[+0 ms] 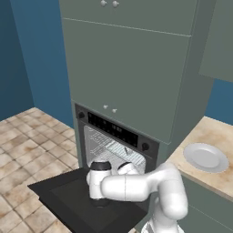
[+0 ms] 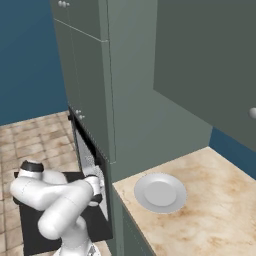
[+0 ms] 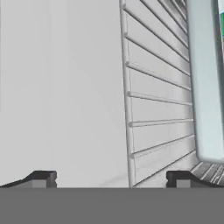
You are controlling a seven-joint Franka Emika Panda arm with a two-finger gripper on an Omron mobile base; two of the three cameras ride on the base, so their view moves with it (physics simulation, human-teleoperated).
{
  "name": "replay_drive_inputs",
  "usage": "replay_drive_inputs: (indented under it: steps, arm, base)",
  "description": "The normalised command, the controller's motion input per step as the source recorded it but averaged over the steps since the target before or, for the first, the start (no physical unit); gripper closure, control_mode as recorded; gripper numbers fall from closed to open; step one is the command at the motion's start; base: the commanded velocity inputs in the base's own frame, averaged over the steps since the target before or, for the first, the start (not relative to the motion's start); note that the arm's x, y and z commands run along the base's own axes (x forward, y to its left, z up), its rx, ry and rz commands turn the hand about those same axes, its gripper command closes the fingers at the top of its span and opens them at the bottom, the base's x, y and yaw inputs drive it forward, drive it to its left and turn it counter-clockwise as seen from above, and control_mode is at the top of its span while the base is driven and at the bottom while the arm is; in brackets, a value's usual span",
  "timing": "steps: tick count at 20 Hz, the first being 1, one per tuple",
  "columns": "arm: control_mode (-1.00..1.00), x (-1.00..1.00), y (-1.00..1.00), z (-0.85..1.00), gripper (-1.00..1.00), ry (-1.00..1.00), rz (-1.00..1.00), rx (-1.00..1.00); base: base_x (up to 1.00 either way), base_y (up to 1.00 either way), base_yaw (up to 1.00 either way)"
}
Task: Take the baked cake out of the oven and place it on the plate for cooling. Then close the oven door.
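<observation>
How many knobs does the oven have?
2 knobs: the left knob at the left end of the oven's control strip, the right knob at its right end. None seem hidden.

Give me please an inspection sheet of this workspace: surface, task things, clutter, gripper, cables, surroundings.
Surface: beige counter, right of the oven.
Task things: oven door open, lying flat; plate empty on counter; cake cannot be made out.
Clutter: pale tray on wire rack inside oven.
Gripper: gripper open, holding nothing, pointed into oven.
Cables: nothing seen.
Surroundings: grey-green cabinets, blue wall, tiled floor.
</observation>
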Motion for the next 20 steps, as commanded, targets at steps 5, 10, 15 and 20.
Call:
replay_drive_inputs:
  steps: [5,10,15,20]
  arm:
    - [-1.0,0.3,0.0,-0.3,-1.0,0.03,0.0,0.0]
    - [-1.0,0.27,0.0,-0.38,-1.0,0.04,0.0,0.0]
    - [-1.0,0.28,0.0,-0.43,-1.0,0.05,0.0,0.0]
    - [-1.0,0.26,0.0,-0.38,1.0,0.09,0.0,0.0]
  base:
    - [0.0,0.0,0.0]
    - [0.0,0.0,0.0]
    - [0.0,0.0,0.0]
    - [0.0,0.0,0.0]
